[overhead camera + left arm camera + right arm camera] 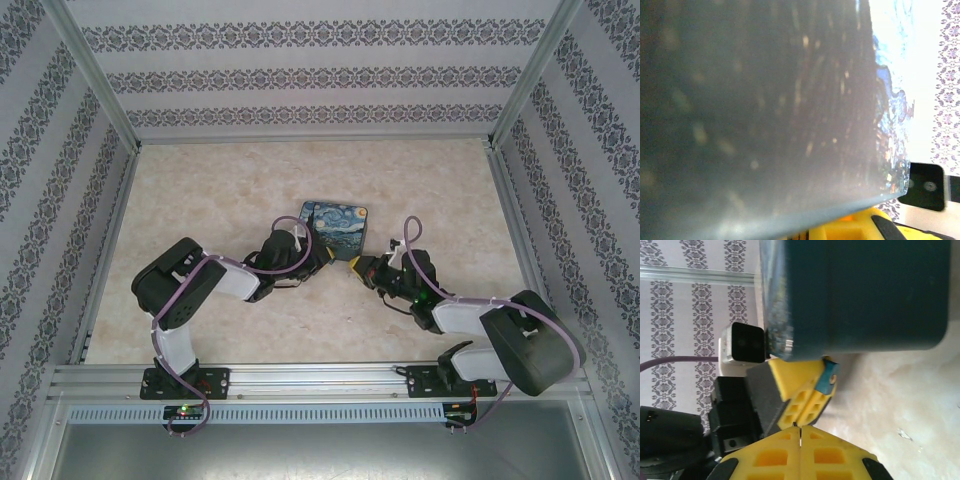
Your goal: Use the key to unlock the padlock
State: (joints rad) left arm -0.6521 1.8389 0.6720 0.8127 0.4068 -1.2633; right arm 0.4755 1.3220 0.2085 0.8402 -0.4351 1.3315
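My left gripper (pixel 322 262) sits just in front of the starry-night box (pixel 335 225), shut on the small blue padlock (pixel 828 377), which pokes out at its yellow fingertips (pixel 807 395). The right gripper (pixel 357 268) faces it from the right, almost tip to tip. In the right wrist view that gripper (pixel 800 429) is shut, with the thin dark key (pixel 794 424) just showing between its yellow fingers, close under the left gripper's fingers. The left wrist view has the box's blurred grey side (pixel 765 100) pressed close above one yellow finger (pixel 850 229).
The box's dark blue wall (pixel 865 290) stands directly behind both grippers. Marbled table surface (pixel 200 190) spreads to the left, right and back. Patterned walls and metal frame posts (pixel 100 90) enclose the table. Purple cables (pixel 300 240) loop over both arms.
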